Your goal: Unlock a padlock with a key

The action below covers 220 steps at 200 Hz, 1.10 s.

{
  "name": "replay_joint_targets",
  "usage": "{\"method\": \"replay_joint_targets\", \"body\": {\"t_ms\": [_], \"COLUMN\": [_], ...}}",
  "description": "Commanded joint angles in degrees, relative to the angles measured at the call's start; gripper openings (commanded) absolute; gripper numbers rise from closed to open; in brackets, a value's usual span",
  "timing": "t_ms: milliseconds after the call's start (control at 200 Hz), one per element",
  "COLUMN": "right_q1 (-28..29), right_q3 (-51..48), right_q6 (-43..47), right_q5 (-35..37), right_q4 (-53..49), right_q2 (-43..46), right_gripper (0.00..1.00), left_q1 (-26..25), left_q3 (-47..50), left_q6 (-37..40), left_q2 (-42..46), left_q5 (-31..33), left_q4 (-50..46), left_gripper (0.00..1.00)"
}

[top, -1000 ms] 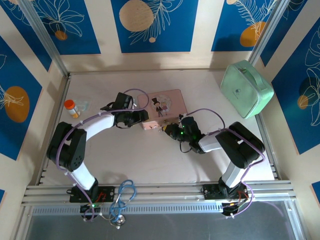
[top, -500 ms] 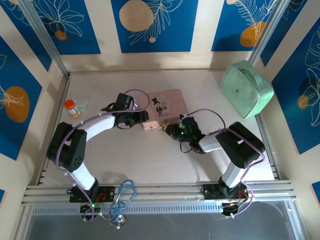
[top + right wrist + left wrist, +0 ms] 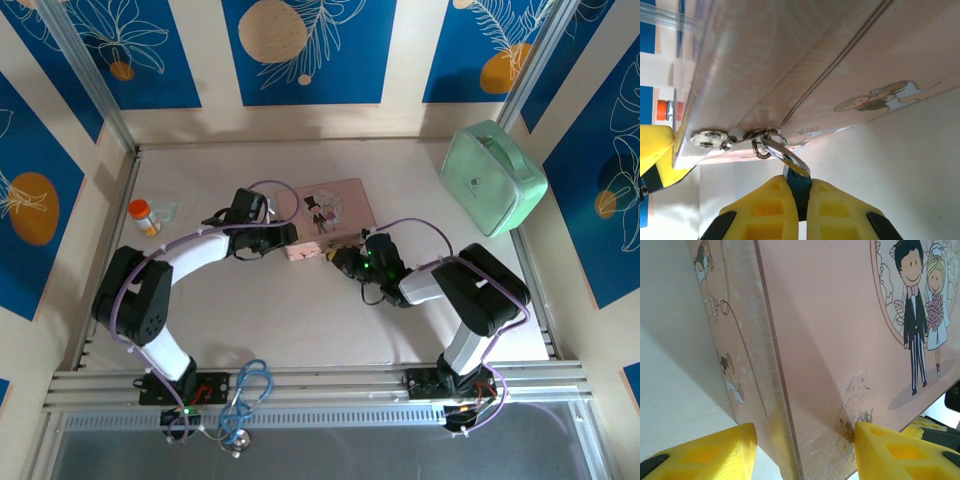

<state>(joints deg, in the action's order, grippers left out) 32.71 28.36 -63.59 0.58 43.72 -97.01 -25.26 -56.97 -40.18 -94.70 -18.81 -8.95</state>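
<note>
Padlock (image 3: 800, 197) mostly buried: only a sliver of teal body shows between the right gripper's (image 3: 798, 187) fingers (image 3: 767, 200), and the keyway face can't be made out. In the top view it's too small to pick out under that gripper, at the near edge of the box (image 3: 335, 205). Right gripper is pressed together, pinching the padlock body. Left gripper (image 3: 802, 452) is spread astride a box corner: one finger meets the scuffed lid edge, the other sits just beside the side wall with a strip of table (image 3: 670, 390) showing between (can't tell if it's squeezing anything). Both of its fingers are cut off by the frame bottom. Padlock long axis runs from the fingers toward the box, silvery shackle (image 3: 786, 154) end leading, leaning left in the right wrist view, shackle hooked through a ring (image 3: 762, 145) at the box edge.
</note>
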Motion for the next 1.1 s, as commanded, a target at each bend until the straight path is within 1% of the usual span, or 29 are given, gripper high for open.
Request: {"method": "replay_joint_targets", "body": {"t_ms": [0,200,370,465,590,815,885,980,1095], "right_q1": [-0.9,0.4,0.9,0.8,0.8,3.5,4.6,5.8,7.9], "right_q3": [-0.8,-0.2,-0.3,-1.6,-1.6,0.5,2.2,5.0,9.4], "right_q6": [-1.3,-4.1,-3.1,-2.0,0.4,7.0,8.5,10.3,11.6], "right_q5": [2.0,3.0,4.6,5.7,7.6,11.6,12.2,11.4,9.9], "right_q4": [2.8,5.9,2.4,-1.9,-14.8,-40.4,-48.3,-57.6,-66.9], "right_q2": [-0.2,-2.0,0.2,4.4,12.9,32.6,37.5,41.1,41.4], "right_gripper": [0.00,0.00,0.00,0.00,0.00,0.00,0.00,0.00,0.00], "left_q1": [0.0,0.0,0.3,0.7,1.4,1.9,1.9,1.9,1.9], "left_q3": [1.5,1.8,1.7,1.5,1.4,0.2,-0.1,0.1,0.6], "left_q6": [0.7,1.0,1.2,1.4,1.6,1.8,1.6,0.6,-0.6], "left_q2": [0.3,0.2,0.0,0.1,0.1,-0.6,-0.6,-0.4,0.2], "left_q5": [1.6,1.6,1.5,1.4,1.2,0.8,0.4,-0.9,-2.5], "left_q4": [-3.8,-3.7,-3.9,-4.1,-4.2,-4.3,-3.9,-2.3,-0.2], "left_gripper": [0.51,0.50,0.50,0.50,0.50,0.50,0.50,0.50,0.54]}}
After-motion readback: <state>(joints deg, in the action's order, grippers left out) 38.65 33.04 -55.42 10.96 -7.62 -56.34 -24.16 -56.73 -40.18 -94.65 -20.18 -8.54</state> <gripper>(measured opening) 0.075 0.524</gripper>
